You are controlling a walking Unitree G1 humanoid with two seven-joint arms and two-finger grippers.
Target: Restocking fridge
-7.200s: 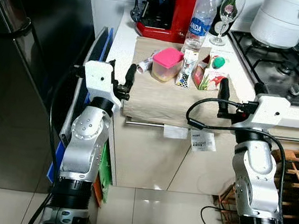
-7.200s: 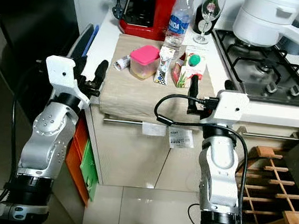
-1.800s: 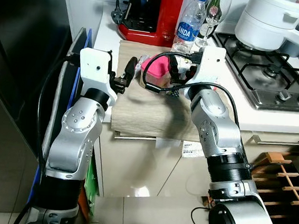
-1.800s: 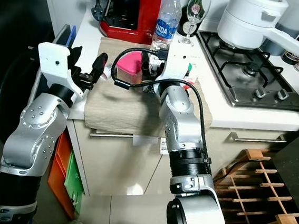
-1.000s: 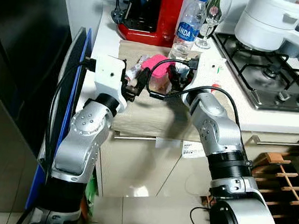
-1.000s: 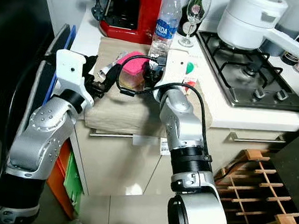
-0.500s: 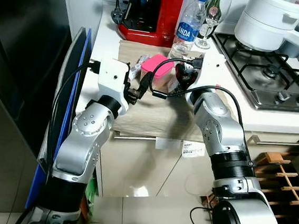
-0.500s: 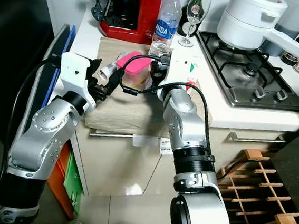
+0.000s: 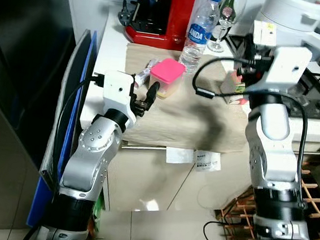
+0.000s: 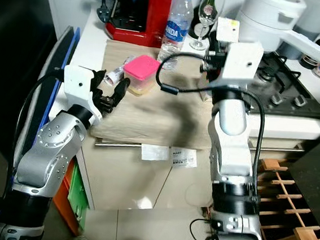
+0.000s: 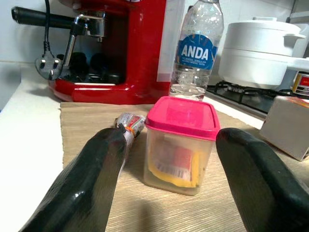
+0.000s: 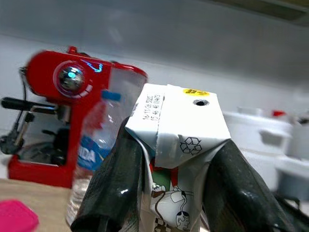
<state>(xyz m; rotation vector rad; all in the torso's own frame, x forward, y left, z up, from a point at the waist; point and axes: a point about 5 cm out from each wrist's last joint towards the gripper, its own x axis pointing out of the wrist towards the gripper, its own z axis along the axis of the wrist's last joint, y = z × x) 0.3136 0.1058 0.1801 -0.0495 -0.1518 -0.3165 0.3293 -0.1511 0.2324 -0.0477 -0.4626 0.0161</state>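
**Carton lifted off the mat, left gripper lined up on the tub**

Since a moment ago: right arm swung away from the pink-lidded tub (image 9: pixel 166 77) and raised, now carrying a small carton (image 12: pixel 177 159) clear of the beige mat (image 9: pixel 177 121).

Right fingers (image 12: pixel 115 191) clamped on both flanks of that carton, folded top poking out above them; right gripper (image 10: pixel 216 49) high over the mat's stove-side edge, near the wine glass (image 10: pixel 207 18). Left fingers (image 11: pixel 99 174) spread wide, nothing between them, framing the tub; left gripper (image 9: pixel 149 95) just short of the tub on its near side. A foil-wrapped roll (image 11: pixel 128 123) close beside the tub, toward the red coffee machine (image 9: pixel 159 12); water bottle (image 9: pixel 196 35) behind the tub; another carton (image 9: pixel 234 84) past the tub toward the stove.

For a clean carry: keep the carton upright, squeeze no harder lest the thin walls buckle, turn toward the dark fridge door (image 9: pixel 24 56) without clipping the bottle or glass. Probably best to centre the tub between the left fingers, clear of the roll, before closing.
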